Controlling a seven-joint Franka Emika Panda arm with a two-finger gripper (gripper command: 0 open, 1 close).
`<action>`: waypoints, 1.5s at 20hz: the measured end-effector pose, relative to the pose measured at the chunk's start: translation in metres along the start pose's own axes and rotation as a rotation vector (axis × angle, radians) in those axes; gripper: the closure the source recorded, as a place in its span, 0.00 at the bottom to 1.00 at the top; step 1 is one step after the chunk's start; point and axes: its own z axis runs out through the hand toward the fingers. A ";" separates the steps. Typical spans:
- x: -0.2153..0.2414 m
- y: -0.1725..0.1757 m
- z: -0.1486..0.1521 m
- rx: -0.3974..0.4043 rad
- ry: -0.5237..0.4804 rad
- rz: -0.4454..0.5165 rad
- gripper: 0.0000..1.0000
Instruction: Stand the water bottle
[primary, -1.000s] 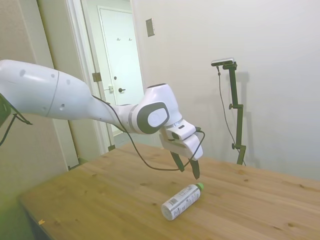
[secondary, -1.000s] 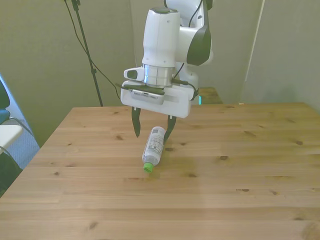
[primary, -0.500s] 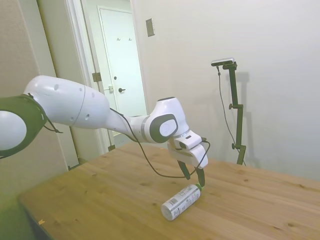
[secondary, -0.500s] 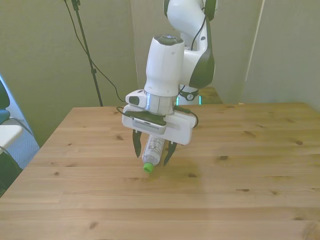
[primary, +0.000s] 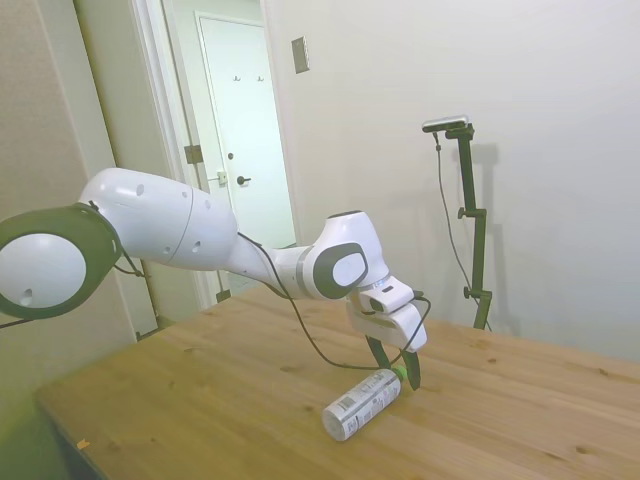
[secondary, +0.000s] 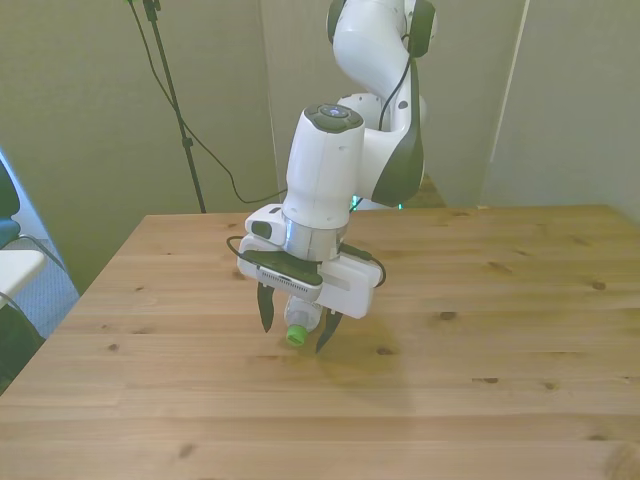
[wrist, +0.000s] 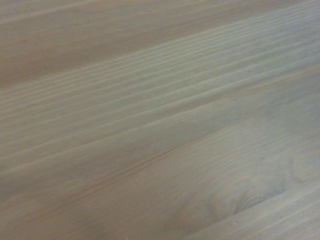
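Water bottle (primary: 362, 403): lies on its side on the worktop (primary: 240, 400), not standing; the green cap (primary: 398, 373) points away from the side camera, and the white label with dark print faces that camera at the nearer end. In the front view the cap (secondary: 295, 335) points toward the camera and most of the body is hidden behind the hand.

Hand (primary: 396, 372): released, its two dark fingers spread apart and pointing down, lowered over the cap end of the water bottle. In the front view the hand (secondary: 292, 332) straddles the neck, one finger (secondary: 264, 309) on the front view's left of the cap and the other on its right; I cannot tell whether either touches the plastic.

Arm (primary: 250, 262): white, reaches in low over the worktop from the side view's left, a black cable looping from it to the wrist.

Worktop (secondary: 500, 350): pale wooden planks with knots.

Wrist view: only blurred wood grain (wrist: 150, 125) and one knot, seen from close by.

Background: a white door (primary: 235, 120) stands beyond the far end of the worktop.
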 end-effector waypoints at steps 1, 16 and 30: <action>0.000 0.000 0.000 -0.001 -0.001 0.000 1.00; 0.003 -0.001 -0.004 -0.027 -0.014 0.002 1.00; 0.015 -0.002 -0.015 0.015 -0.102 0.074 1.00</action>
